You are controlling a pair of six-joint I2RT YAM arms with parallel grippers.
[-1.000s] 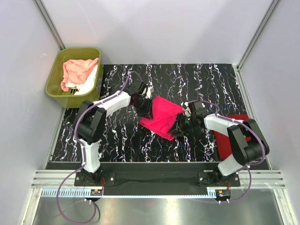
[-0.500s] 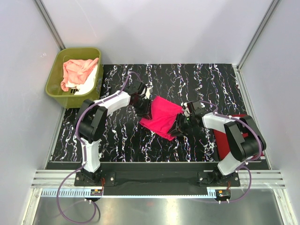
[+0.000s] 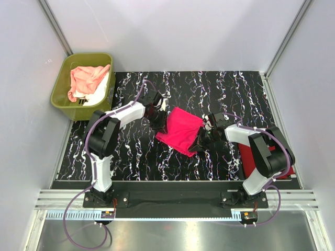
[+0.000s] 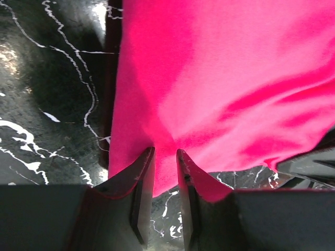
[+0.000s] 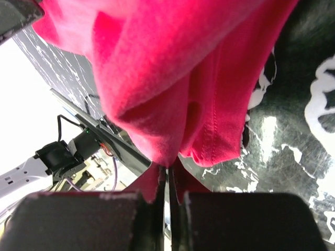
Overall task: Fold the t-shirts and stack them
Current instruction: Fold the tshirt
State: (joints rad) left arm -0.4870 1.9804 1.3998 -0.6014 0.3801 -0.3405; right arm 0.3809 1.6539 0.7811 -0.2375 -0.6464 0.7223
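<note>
Fingers of the right gripper press together on a bunched fold of the hot pink t-shirt. The left gripper is at the opposite hem, its fingers slightly apart, not gripping the cloth. The shirt spans the gap between the two over the middle of the black marbled table, its long axis running from arm to arm. A darker red t-shirt lies to the right, beneath the right arm, which is likely the nearer one for stacking.
</note>
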